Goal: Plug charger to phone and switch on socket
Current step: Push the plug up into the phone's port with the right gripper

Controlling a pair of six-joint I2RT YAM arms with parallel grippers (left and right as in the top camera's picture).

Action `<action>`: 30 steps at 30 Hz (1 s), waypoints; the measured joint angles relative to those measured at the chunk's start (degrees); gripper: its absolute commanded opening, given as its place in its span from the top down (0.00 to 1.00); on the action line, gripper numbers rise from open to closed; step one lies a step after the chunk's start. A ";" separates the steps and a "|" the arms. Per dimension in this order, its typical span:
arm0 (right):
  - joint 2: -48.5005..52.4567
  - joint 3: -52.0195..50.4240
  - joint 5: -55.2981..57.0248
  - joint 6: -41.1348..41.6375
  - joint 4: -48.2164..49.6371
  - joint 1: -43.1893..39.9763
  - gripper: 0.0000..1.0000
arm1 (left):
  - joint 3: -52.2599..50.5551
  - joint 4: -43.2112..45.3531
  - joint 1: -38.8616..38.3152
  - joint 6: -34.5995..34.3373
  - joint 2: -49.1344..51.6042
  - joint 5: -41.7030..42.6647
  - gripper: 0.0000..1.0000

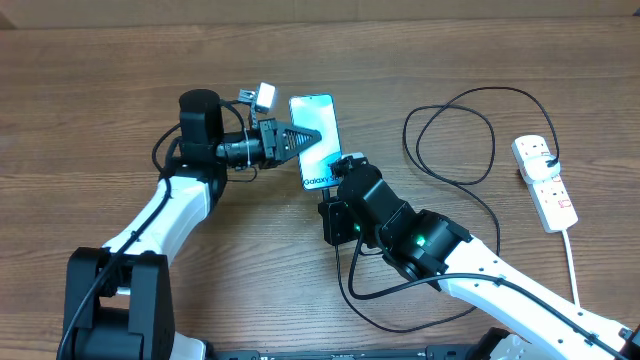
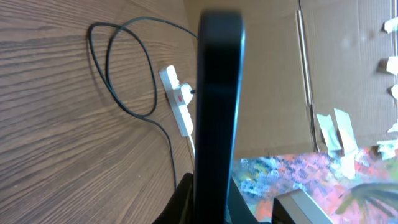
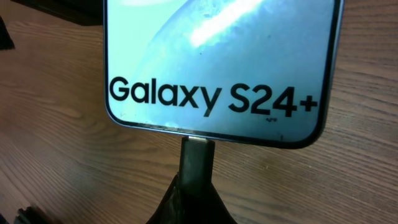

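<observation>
- Left pincer [image 1: 306, 138] is clamped shut on the phone [image 1: 318, 142] left of centre, one finger across the screen.
- Right pincer [image 3: 194, 198] is pinched narrow on the charger [image 3: 198, 155] plug tip, which touches the phone's bottom edge just under the "Galaxy S24+" text.
- The black cable loops over the counter [image 1: 100, 90] to the socket [image 1: 545, 180], far right.

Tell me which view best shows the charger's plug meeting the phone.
Right wrist: the plug tip sits at the bottom edge of the phone, close up. Overhead, that spot shows small, just beside the right arm. Left wrist shows only the phone's dark edge.
</observation>
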 measured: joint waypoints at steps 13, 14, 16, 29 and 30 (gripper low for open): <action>0.00 0.00 -2.80 -0.13 -0.17 -1.29 0.80 | 0.00 -0.31 -0.48 1.60 0.00 1.57 0.96; 0.00 0.00 -3.72 0.09 -0.48 -1.36 0.76 | 0.00 -0.33 -0.50 1.64 0.00 1.60 0.96; -0.02 0.02 -5.14 0.46 -1.01 -1.44 0.68 | -0.02 -0.57 -1.31 1.92 0.00 1.55 0.96; -8.57 0.46 -7.93 3.06 -7.08 -2.34 0.00 | -0.24 -12.35 -5.79 2.36 0.02 -9.14 0.96; -10.56 0.50 -7.56 3.23 -8.61 -2.36 0.00 | -0.24 -13.92 -6.67 2.34 0.02 -11.45 0.96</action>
